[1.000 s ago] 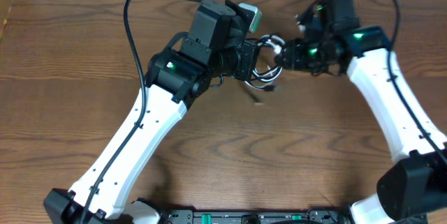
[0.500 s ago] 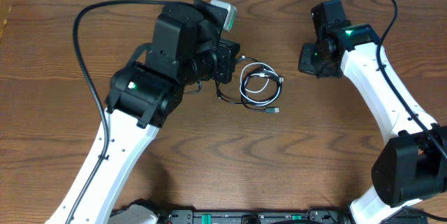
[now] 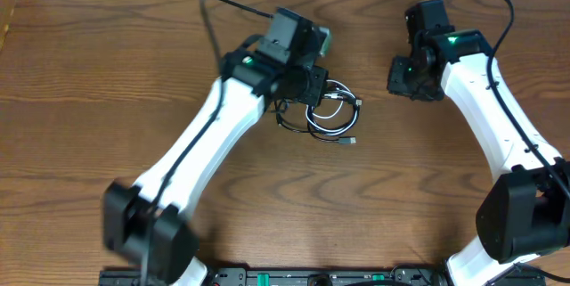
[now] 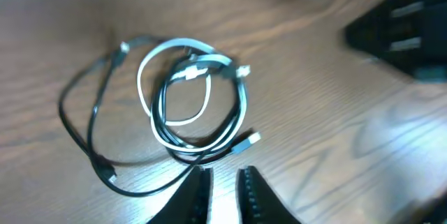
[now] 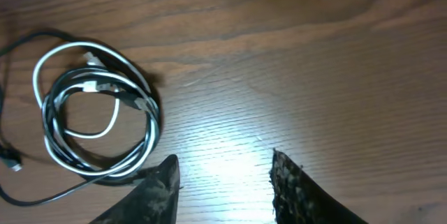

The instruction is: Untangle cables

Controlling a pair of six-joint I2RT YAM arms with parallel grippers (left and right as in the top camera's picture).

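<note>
The tangled cables are seen lying on the table, gripped by neither the barely-parted left gripper nor the spread-apart right gripper.

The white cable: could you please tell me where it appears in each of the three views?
Overhead: the white cable lies in the upper middle of the picture, inside the small coil.
Left wrist: centre of the picture, in loops.
Right wrist: left side of the picture, in the same coil.
Shared landmark: the black cable coiled with it, whose loose tail trails off to the left in every view.
</note>
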